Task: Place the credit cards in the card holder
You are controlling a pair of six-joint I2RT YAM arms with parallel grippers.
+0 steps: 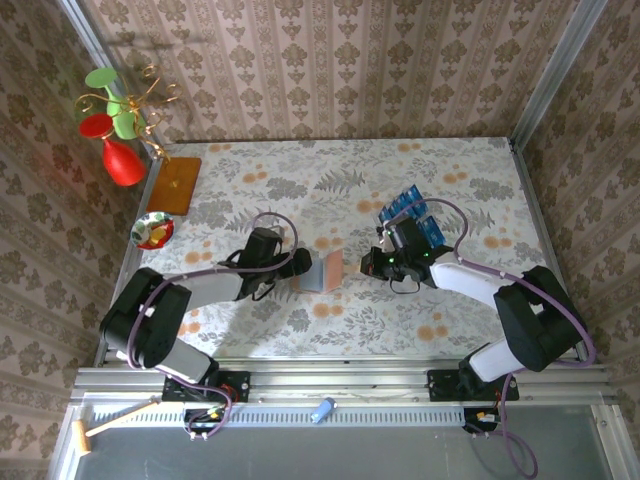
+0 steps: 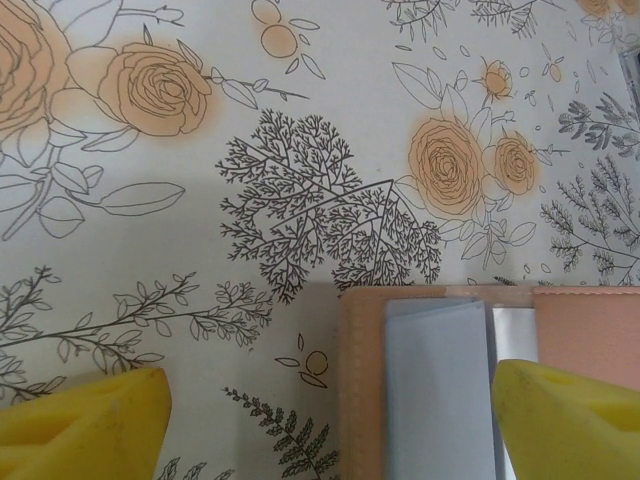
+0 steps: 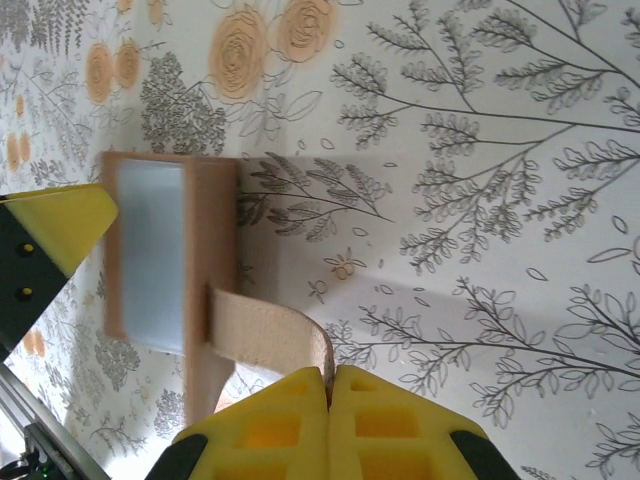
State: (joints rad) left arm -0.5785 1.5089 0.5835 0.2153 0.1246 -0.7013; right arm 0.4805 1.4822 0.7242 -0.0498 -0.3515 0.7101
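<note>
Brown card holder [image 1: 322, 270] is lying open at mid-table, between the two tools.
Left tool [image 2: 320, 430] is standing wide open and gripping nothing; one yellow pad [image 2: 565, 420] is overlapping the holder's greyish inside, though I cannot tell whether it is touching, and the other is sitting apart over the floral table [image 1: 480, 170]. Right tool [image 3: 328, 385] is pinching fully shut on the holder's tan strap [image 3: 262, 330], which is arching up off the holder. Blue credit cards [image 1: 410, 212] are lying in a fanned bunch on the table just beyond the right arm, to the far right of the holder and apart from it.
</note>
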